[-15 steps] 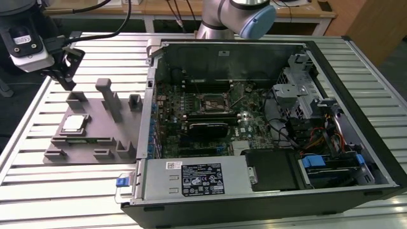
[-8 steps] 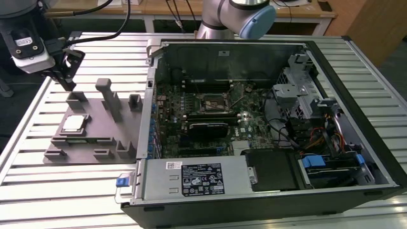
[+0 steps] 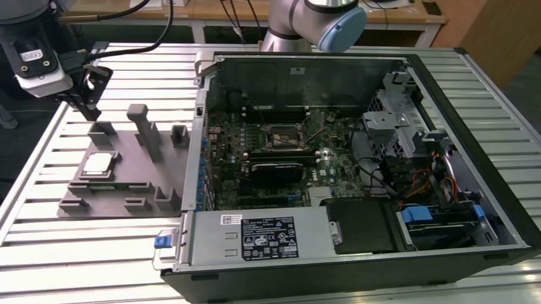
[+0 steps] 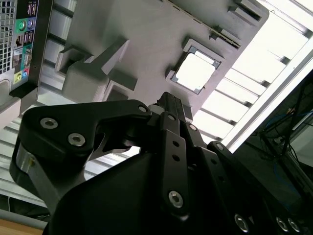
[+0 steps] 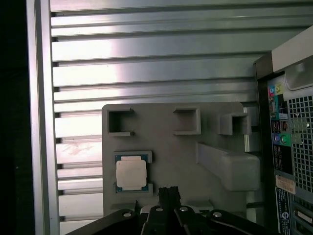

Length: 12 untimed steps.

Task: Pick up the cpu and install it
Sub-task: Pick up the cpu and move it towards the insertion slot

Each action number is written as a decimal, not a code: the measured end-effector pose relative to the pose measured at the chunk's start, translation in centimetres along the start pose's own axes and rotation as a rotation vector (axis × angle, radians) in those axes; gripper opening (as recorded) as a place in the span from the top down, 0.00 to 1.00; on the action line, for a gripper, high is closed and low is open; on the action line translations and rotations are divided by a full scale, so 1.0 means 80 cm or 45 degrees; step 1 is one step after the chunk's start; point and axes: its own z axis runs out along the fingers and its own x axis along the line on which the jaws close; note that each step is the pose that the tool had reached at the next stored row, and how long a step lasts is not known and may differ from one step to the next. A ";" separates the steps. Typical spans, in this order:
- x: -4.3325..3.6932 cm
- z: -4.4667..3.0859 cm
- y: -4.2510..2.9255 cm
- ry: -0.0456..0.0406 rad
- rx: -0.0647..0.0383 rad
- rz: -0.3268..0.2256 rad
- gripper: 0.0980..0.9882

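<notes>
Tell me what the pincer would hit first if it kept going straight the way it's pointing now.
Probably the grey fixture tray, on bare surface just beside the cpu, not the chip itself. In the first wrist view the pincer points at the tray, though depth is unclear.

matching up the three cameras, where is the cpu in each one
Exterior view: the cpu sits in a recess of the grey tray, on the exterior view's left, outside the computer case.
First wrist view: the cpu is in that recess, with the tray around it.
Second wrist view: the cpu is again in its tray recess.
Shared landmark: the tray's long post.
</notes>
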 end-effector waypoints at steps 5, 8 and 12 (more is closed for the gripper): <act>0.002 0.0004 -0.0001 0.000 0.000 0.000 0.99; 0.005 0.0024 -0.0004 0.000 0.000 0.000 0.99; 0.009 0.0074 -0.0010 0.000 0.000 0.000 0.99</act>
